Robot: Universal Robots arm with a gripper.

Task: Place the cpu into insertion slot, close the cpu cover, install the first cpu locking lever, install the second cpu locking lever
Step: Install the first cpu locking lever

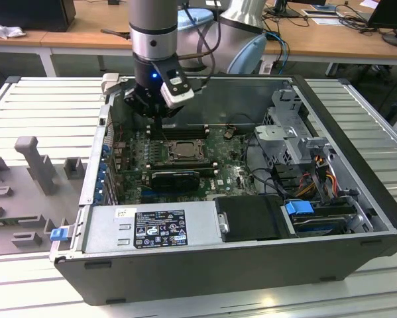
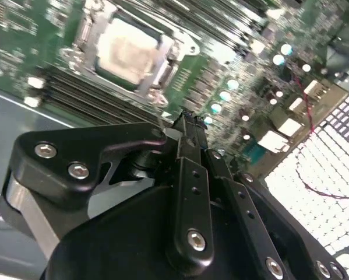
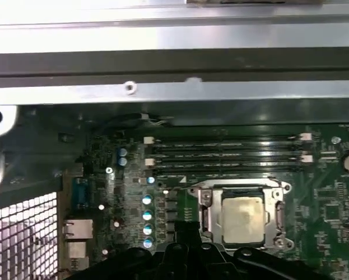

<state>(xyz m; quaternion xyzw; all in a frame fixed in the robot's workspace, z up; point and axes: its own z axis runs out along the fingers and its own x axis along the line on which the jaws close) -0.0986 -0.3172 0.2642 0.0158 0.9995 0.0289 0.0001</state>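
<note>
The cpu point(image 3: 241, 219) is sitting in the insertion slot point(image 3: 266, 217) mid-motherboard point(image 3: 337, 233), with the cpu cover point(image 3: 238, 188) down around it. The gripper point(image 2: 189, 121) hangs just beside the slot, fingers pinched together on nothing. The locking levers are visible beside the cpu cover.

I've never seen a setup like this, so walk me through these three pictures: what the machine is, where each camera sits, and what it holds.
The machine is a robot arm reaching into an open computer case on a slatted metal table. The exterior view comes from a camera standing off the arm; both wrist views come from cameras riding on the arm, looking at the green circuit board. The arm's black hand looks shut and holds nothing. The cpu, a pale square chip, already sits on the board, framed by the silvery cpu cover.
</note>
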